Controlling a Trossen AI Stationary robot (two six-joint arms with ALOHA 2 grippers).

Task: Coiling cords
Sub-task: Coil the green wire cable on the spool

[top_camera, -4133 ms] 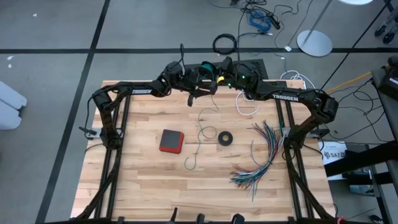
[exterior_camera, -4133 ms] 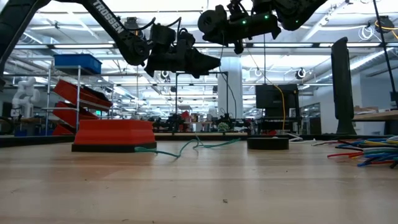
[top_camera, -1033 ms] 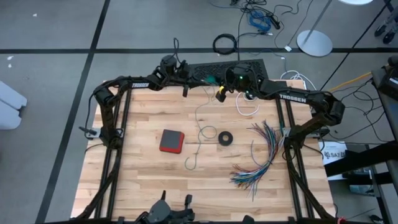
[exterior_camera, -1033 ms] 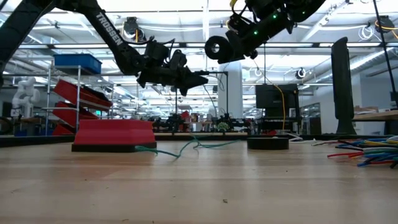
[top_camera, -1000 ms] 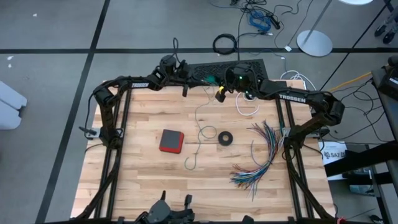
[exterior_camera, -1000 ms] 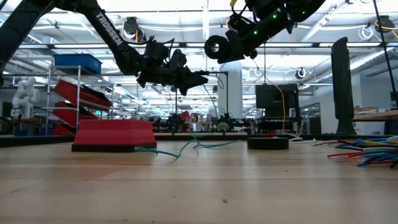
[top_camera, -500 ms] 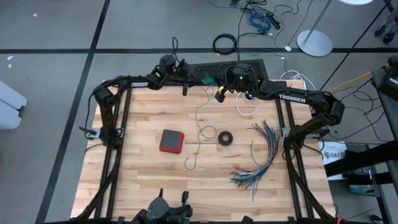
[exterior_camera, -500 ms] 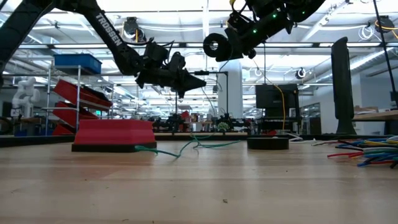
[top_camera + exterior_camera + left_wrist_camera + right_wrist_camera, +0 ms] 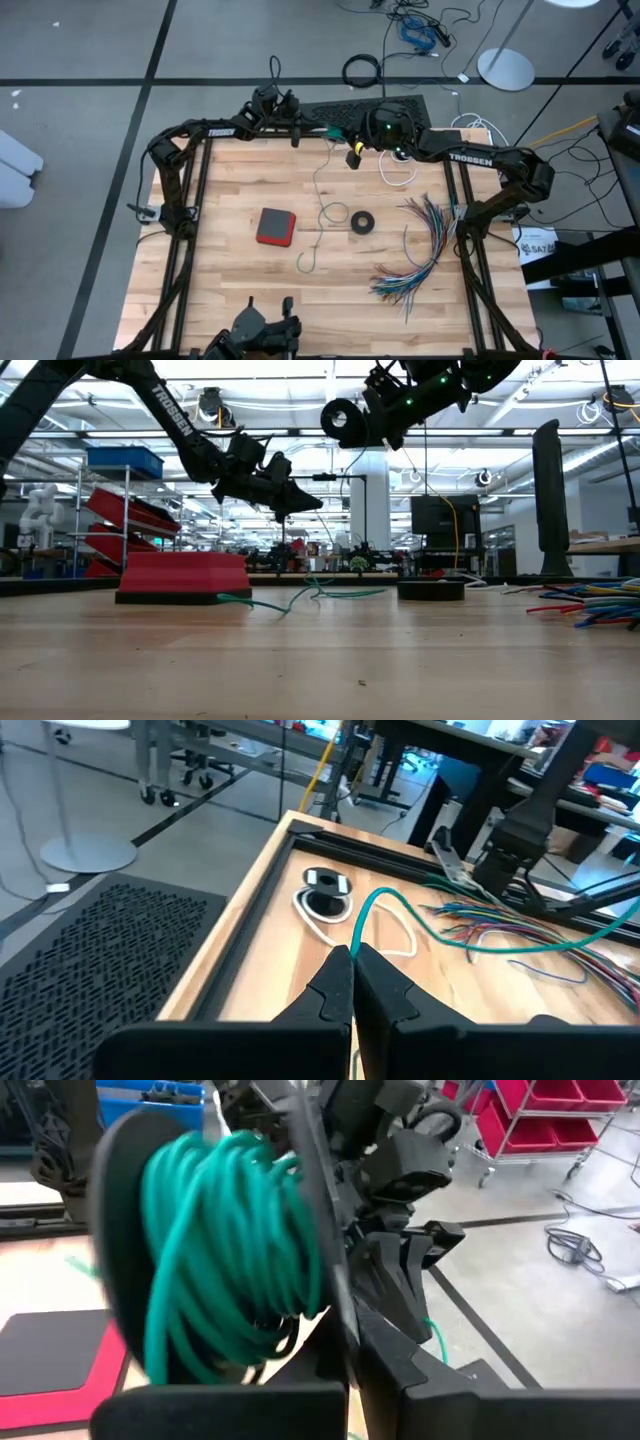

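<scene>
1. Since four seconds ago both arms have stayed near the far edge of the bench (image 9: 230, 290), and the left end effector (image 9: 297, 135) has drawn away from the right end effector (image 9: 352, 157).
2. The left end effector is shut, its fingers (image 9: 335, 982) pinching the green cord (image 9: 440, 920) partway along.
3. The right end effector is also shut; it grips a black spool (image 9: 125, 1230) on which many turns of green cord are already wound.
4. The rest of that cord hangs down and trails loose across the bench beside the red block (image 9: 275, 226) and the black ring (image 9: 363, 222).
5. The white cord (image 9: 398, 170) lies untouched near the far right corner, joined to its round piece (image 9: 324, 880).
6. The step in hand looks like winding more green cord onto the spool.
7. To do it well, the left arm should keep the strand lightly taut and feed it square to the spool so turns lie side by side.
8. Slack is the likely risk: a loop could slip off the spool or snag on the coloured wires (image 9: 425, 250).
</scene>
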